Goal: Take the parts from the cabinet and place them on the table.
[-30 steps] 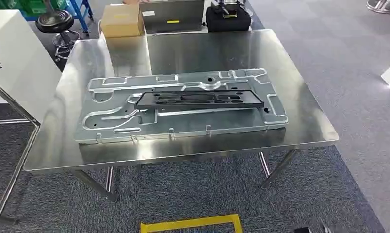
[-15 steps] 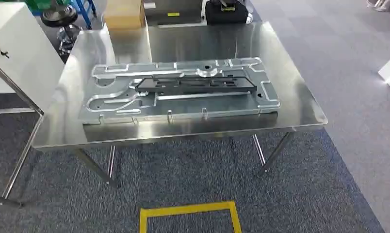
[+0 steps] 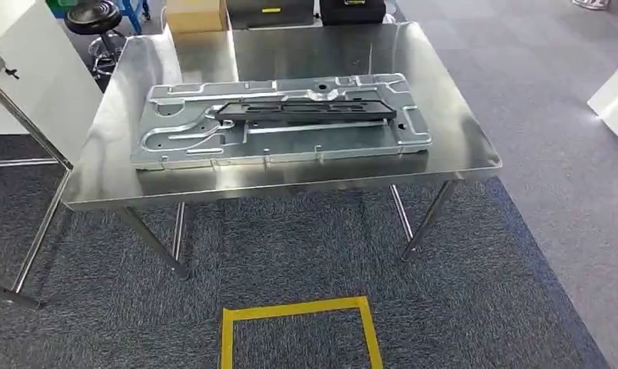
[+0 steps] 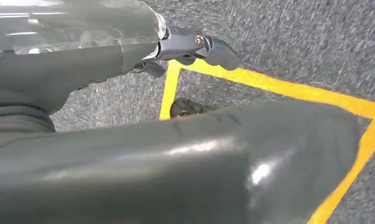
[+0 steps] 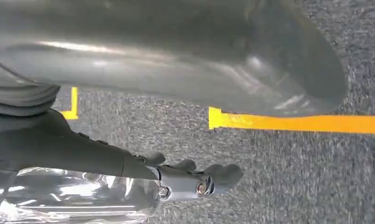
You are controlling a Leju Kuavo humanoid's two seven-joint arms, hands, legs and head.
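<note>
Silvery sheet-metal panel (image 3: 279,123) lies flat on the steel table (image 3: 460,154), a black part (image 3: 306,112) resting on top of it. Left hand (image 4: 190,46) and right hand (image 5: 195,179) hang over carpet, fingers open, holding nothing.

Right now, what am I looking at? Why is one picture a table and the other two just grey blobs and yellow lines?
These come from a walking robot with two arms. The table picture is from a camera high on its body. The steel table carries a big silver metal panel with a black part lying on top. On the carpet is a yellow taped square. The other two pictures come from cameras at its wrists, with the arms hanging towards the floor. You see the left hand and the right hand, fingers open, holding nothing. The big grey shapes are the robot's own body.
</note>
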